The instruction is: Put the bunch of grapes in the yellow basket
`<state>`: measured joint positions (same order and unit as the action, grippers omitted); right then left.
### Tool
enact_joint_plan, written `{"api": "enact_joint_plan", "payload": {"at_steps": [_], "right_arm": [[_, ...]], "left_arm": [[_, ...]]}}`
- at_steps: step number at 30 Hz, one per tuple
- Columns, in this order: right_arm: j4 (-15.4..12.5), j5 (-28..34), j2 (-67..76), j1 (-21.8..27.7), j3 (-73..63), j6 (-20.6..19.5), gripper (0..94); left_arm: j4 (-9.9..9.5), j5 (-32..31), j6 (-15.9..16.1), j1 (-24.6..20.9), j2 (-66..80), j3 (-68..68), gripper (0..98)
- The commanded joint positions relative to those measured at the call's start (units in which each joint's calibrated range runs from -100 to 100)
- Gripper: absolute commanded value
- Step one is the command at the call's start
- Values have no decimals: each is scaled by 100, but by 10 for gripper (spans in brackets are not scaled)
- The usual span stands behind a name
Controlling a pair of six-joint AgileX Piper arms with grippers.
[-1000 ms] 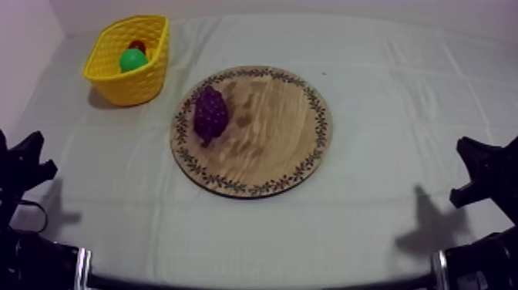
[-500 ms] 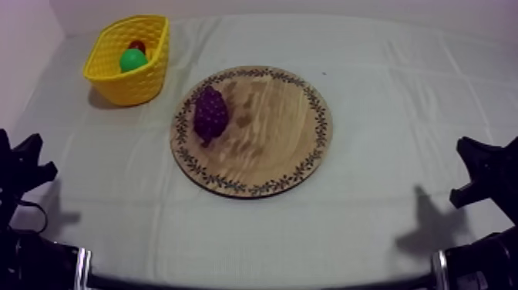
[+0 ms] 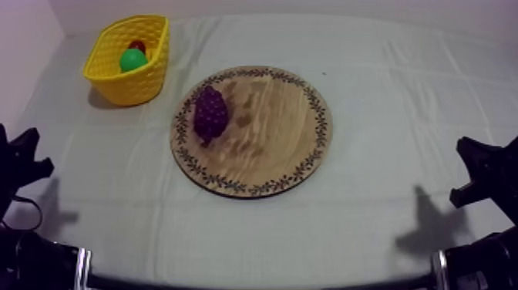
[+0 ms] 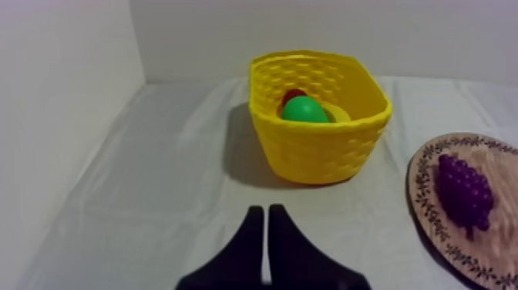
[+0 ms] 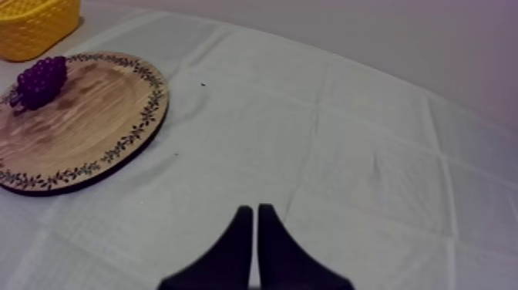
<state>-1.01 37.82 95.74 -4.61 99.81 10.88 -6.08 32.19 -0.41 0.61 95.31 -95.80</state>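
While grapes (image 3: 210, 113) show whole, small red fruit (image 3: 138, 45) looks half hidden.

The left gripper (image 4: 266, 210) hangs over the cloth (image 4: 154, 177), its black fingers pressed together in a narrow wedge with nothing between them. Just beyond it stands the basket (image 4: 320, 150), near the wall (image 4: 324, 31), holding a green fruit (image 4: 306, 110) with a small red fruit (image 4: 293, 96) touching it behind. Beside the basket lies the board (image 4: 505, 170), and the grapes (image 4: 465, 189) rest on it near its patterned rim.
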Motion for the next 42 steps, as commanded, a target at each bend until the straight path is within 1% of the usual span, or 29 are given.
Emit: {"api": "enact_joint_plan", "payload": {"at_steps": [1, 7, 8, 10, 14, 16, 18, 21, 27, 32, 35, 39, 42], "right_arm": [[1, 0, 1, 2, -3, 4, 4], [1, 0, 1, 2, -3, 5, 4], [1, 0, 1, 2, -3, 4, 4], [1, 0, 1, 2, -3, 6, 4], [1, 0, 1, 2, -3, 5, 4], [1, 0, 1, 2, -3, 5, 4], [1, 0, 1, 2, -3, 4, 4], [1, 0, 1, 2, -3, 4, 4], [1, 0, 1, 2, -3, 4, 4], [1, 0, 1, 2, -3, 4, 4], [1, 0, 1, 2, -3, 4, 4], [1, 0, 1, 2, -3, 4, 4], [1, 0, 1, 2, -3, 4, 4]], "left_arm": [[-38, 66, -95, 36, -415, 434, 0], [-140, 510, -394, 278, -1731, 2018, 0], [-191, 597, -475, 343, -1963, 2305, 0], [-383, 761, -729, 533, -2411, 2838, 0], [-845, 1114, -1273, 1012, -3250, 3758, 0], [-995, 1222, -1448, 1202, -3610, 4123, 0], [-1095, 1259, -1574, 1348, -3938, 4409, 0], [-1162, 1281, -1672, 1510, -4406, 4756, 0], [-1215, 1487, -1839, 1783, -5300, 5541, 0], [-1354, 1760, -2018, 2043, -5972, 6006, 0], [-1405, 1961, -2107, 2207, -6371, 6191, 0], [-1415, 2248, -2250, 2376, -6916, 6416, 0], [-1352, 2490, -2331, 2454, -7339, 6628, 0]]}}
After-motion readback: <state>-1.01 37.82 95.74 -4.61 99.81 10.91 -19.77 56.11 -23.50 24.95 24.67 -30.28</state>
